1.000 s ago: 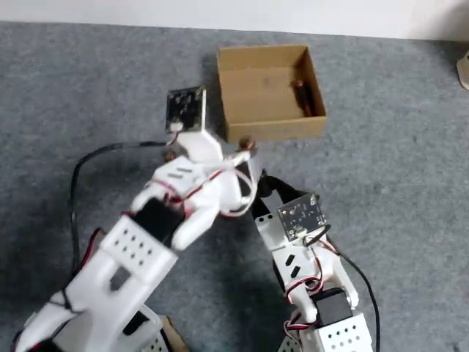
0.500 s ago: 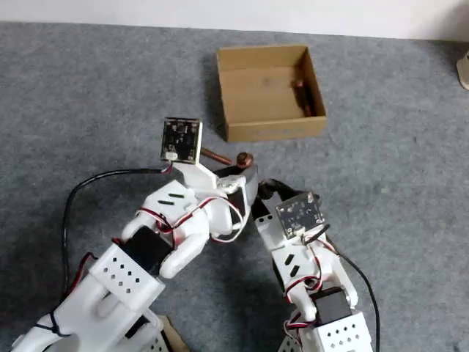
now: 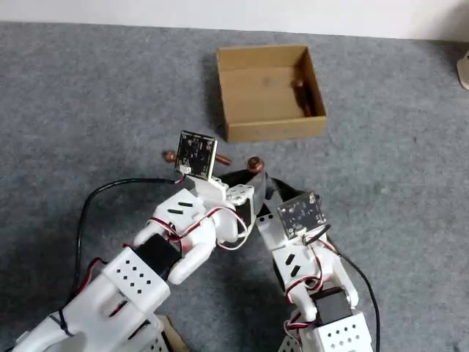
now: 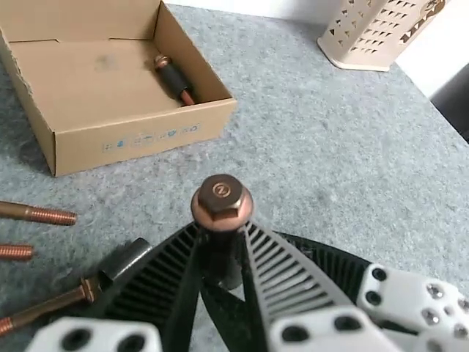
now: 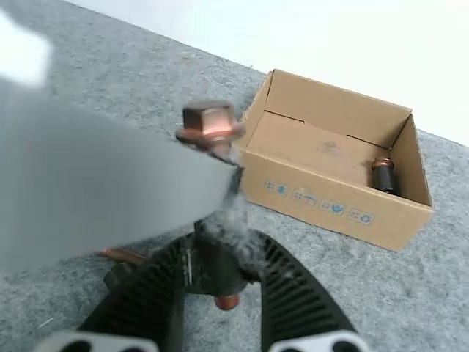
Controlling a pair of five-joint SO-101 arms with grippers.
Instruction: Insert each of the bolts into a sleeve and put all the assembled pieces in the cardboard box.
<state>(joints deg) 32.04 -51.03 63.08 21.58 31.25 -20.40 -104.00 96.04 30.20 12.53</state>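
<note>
A copper bolt (image 4: pixel 222 202) stands upright with its hex head up, and my left gripper (image 4: pixel 220 253) is shut on its shank. My right gripper (image 5: pixel 218 273) is shut on a black sleeve (image 5: pixel 217 265); the bolt's tip (image 5: pixel 227 301) pokes out below the sleeve and its head (image 5: pixel 211 125) rises above. In the high view both grippers (image 3: pixel 249 182) (image 3: pixel 268 192) meet in front of the cardboard box (image 3: pixel 275 130), with the bolt head (image 3: pixel 254 163) between them. One assembled piece (image 3: pixel 308 95) lies inside the box by its right wall.
Several loose bolts (image 4: pixel 38 214) (image 4: pixel 44 309) and a loose black sleeve (image 4: pixel 126 258) lie on the grey carpet beside the left gripper. A beige perforated holder (image 4: pixel 375 29) stands farther off. Open carpet stretches to the right of the box.
My left arm has lowered the bolt into the sleeve in the right gripper. The right arm has kept still.
</note>
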